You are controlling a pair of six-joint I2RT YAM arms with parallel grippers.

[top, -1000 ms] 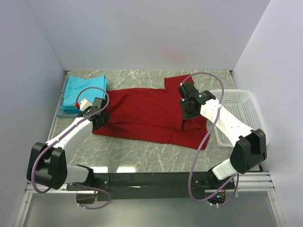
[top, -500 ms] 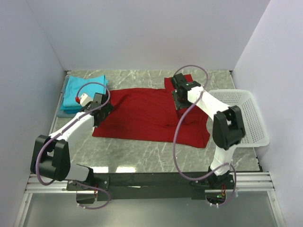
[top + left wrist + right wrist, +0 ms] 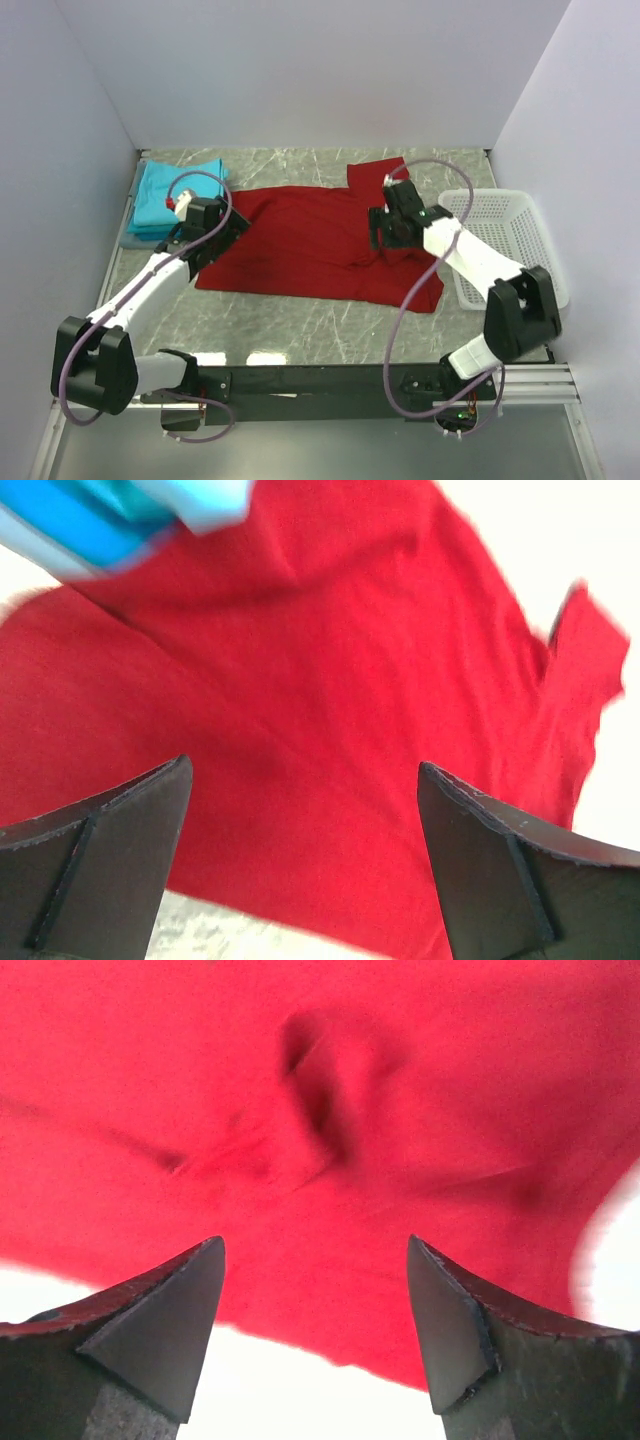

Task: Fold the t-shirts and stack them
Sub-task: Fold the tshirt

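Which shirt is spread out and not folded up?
The dark red t-shirt in the middle; it lies spread open. The teal t-shirts sit folded in a pile at the far left.

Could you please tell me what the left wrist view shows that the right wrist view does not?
Only the left wrist view shows the teal shirts, blurred in its top left corner. Only the right wrist view shows a puckered crease in the red shirt. Both show that red shirt beneath an open, empty tool: the left tool and the right tool.
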